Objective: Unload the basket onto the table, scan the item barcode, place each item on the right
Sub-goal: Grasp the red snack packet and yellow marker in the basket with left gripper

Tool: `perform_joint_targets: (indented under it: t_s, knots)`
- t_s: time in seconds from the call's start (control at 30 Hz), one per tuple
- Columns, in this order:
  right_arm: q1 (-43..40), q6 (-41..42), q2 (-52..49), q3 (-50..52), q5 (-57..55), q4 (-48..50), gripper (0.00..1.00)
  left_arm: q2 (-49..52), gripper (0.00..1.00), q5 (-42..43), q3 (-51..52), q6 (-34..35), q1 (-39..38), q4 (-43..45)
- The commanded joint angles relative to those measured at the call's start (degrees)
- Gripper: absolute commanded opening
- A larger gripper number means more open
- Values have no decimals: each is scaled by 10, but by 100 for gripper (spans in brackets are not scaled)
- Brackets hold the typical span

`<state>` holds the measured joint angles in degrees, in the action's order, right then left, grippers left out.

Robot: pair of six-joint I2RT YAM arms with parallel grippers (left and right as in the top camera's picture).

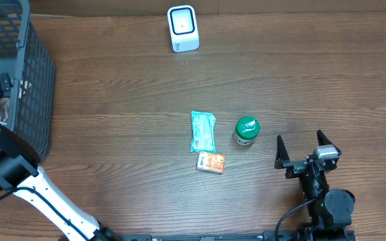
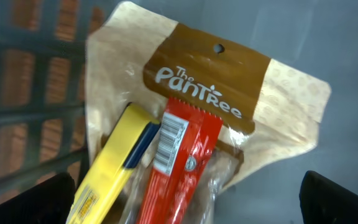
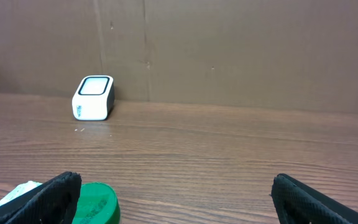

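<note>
Left end effector [image 2: 197,196] above red packet [image 2: 180,163]

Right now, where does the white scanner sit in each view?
Overhead: white scanner at top centre of the picture.
Left wrist: not in it.
Right wrist: upper left, standing far off.
Shared landmark: the green lid, centre right overhead, bottom left in the right wrist view.

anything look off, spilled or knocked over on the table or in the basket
Nothing stands out. The scanner stands upright at the far edge; the teal packet, green-lidded jar and orange box sit intact mid-table, nothing spilled. In the basket, the packets lie loosely piled, undamaged.
</note>
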<state>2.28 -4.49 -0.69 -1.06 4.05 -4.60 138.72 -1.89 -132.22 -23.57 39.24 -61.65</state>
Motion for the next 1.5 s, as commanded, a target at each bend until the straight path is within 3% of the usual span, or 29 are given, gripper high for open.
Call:
perform_joint_targets:
  t_s: [0.0,0.43,0.77,0.9,0.93,1.07,1.4,1.47]
  knots:
    - [-1,-5,5,6,-3,2,100,21,100,10,1,-22,14,14]
    - [-1,-5,5,6,-3,2,100,38,99,52,27,-21,57,21]
    - [-1,-5,5,6,-3,2,100,38,86,61,106,-21,57,42]
    - [-1,-5,5,6,-3,2,100,38,71,65,117,-21,57,45]
    - [-1,-5,5,6,-3,2,100,38,62,70,117,-21,57,43]
    - [-1,-5,5,6,-3,2,100,38,52,80,117,-20,57,38]
    - [-1,-5,5,6,-3,2,100,37,4,125,115,8,57,34]
    - [-1,-5,5,6,-3,2,100,33,4,125,108,31,57,31]
